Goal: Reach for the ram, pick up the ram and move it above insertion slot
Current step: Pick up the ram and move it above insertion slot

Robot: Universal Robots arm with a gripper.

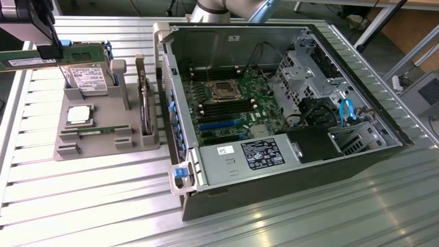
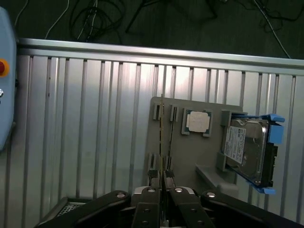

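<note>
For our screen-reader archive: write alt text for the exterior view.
A black gripper holds a long thin green ram strip in the air above a grey parts holder, at the exterior view's left of an open computer case on a ribbed metal table.

Clock directions are read from the claw, with twelve straight ahead of it.
- Claw [image 2: 164, 192]: black, jaws closed on the ram [image 2: 162, 142], which is held edge-on and runs toward twelve.
- Counter [image 2: 85, 133]: ribbed metal, carrying the grey holder [image 2: 190, 154].
- Second thin module [image 2: 171, 137]: stands in the holder slots just beside the ram.
- One o'clock: square silver processor [image 2: 197, 121].
- Two o'clock: hard drive [image 2: 247, 145] with a white label and blue rails [image 2: 276, 129].
- Ten o'clock: pale blue casing [image 2: 4, 99] with an orange button [image 2: 2, 69].
- Eleven o'clock, beyond the counter's edge: dark cables [image 2: 95, 19].
</note>
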